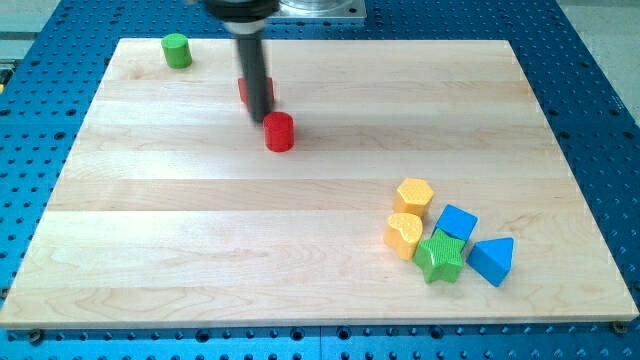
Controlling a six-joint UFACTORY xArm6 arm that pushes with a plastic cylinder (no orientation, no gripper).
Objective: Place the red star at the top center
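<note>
A red block (243,91), likely the red star, lies near the view's top, left of centre, mostly hidden behind my rod; its shape cannot be made out. My tip (260,116) rests on the board just in front of it, touching or nearly touching it. A red cylinder (279,131) stands just to the lower right of my tip.
A green cylinder (177,50) stands at the top left corner of the wooden board (300,230). At the lower right is a cluster: yellow hexagon (413,195), yellow heart (404,235), green star (440,257), blue block (456,222), blue triangle (492,260).
</note>
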